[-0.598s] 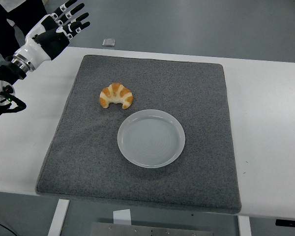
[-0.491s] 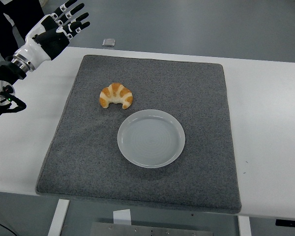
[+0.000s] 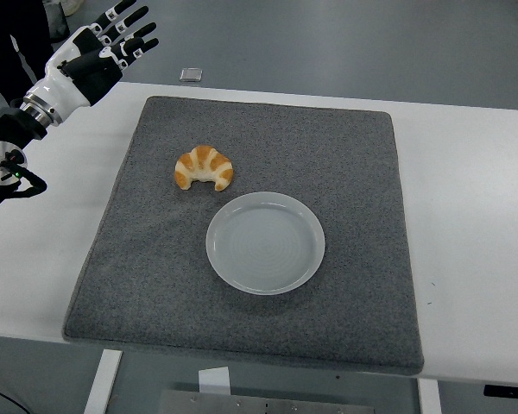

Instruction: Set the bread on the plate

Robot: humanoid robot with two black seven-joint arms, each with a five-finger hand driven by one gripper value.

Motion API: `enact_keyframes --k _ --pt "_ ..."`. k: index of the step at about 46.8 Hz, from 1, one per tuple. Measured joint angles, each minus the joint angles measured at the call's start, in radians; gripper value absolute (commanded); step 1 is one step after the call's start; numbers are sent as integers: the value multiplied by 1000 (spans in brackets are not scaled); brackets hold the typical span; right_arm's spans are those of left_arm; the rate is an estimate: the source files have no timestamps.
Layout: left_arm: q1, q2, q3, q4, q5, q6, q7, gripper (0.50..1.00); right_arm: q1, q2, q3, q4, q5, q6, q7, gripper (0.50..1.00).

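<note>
Nothing moved: striped, curved bread (image 3: 204,167) beside plate (image 3: 265,242); left hand (image 3: 99,53) spread, empty.

Rough grey felt-like mat (image 3: 345,181), smooth glossy plate (image 3: 265,242), golden-crusted bread (image 3: 204,167).

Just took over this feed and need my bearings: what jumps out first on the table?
A golden croissant lies on the grey mat, up and left of the mat's middle. Just beside it, toward the near edge and to its right, sits an empty white plate, apart from the bread. The left hand hovers at the far-left corner with fingers spread, holding nothing.
</note>
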Motion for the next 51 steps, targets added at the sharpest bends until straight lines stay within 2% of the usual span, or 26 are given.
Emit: enact_keyframes --k 51 --pt "0 -6 2 1 7 -6 0 992 0 0 0 0 0 0 0 952"
